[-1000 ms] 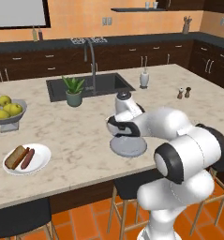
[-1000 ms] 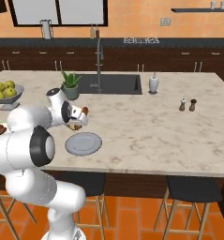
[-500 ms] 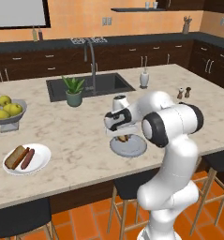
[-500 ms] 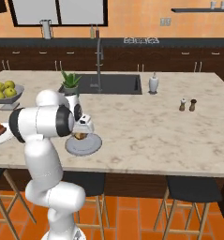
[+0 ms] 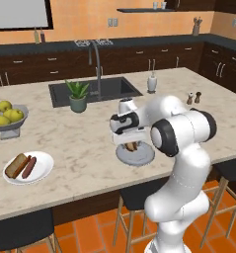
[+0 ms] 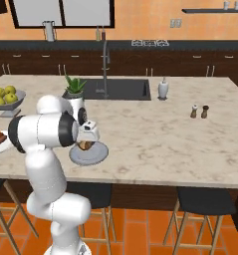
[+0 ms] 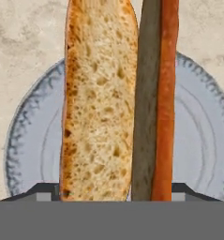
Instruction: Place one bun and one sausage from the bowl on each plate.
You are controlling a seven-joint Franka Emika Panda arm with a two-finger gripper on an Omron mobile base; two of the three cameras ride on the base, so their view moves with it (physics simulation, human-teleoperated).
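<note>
We read the step in hand as delivery of a bun [image 7: 99, 103] to the grey plate [image 5: 135, 154], which sits on the counter [image 5: 85, 138] in front of the sink [image 5: 92, 91], toward the near edge.

The gripper [image 5: 132, 144] hangs directly over the grey plate, low above it. In the hand view the bun runs lengthwise up the middle of the frame, its cut face toward the camera and the crust along one side, with the grey plate's rim showing round it on both sides. A dark upright strip lies along the crust; we cannot tell whether it is shadow, part of the bun or something else. The bun appears to be held between the fingers, but the tips are hidden at the bottom edge, so we cannot confirm the grip, nor whether the bun touches the plate yet.

Left of the grey plate, well apart along the counter, the white plate [image 5: 28, 168] already carries one bun and one sausage [image 5: 29, 167] side by side. That plate looks finished.

Judged next move: lower until the bun rests on the plate, release, lift straight up. After that no sausage is owed to this plate. The wooden bowl is out past the white plate; we cannot make it out clearly.

A grey bowl of apples [image 5: 7, 118] stands behind the white plate.
</note>
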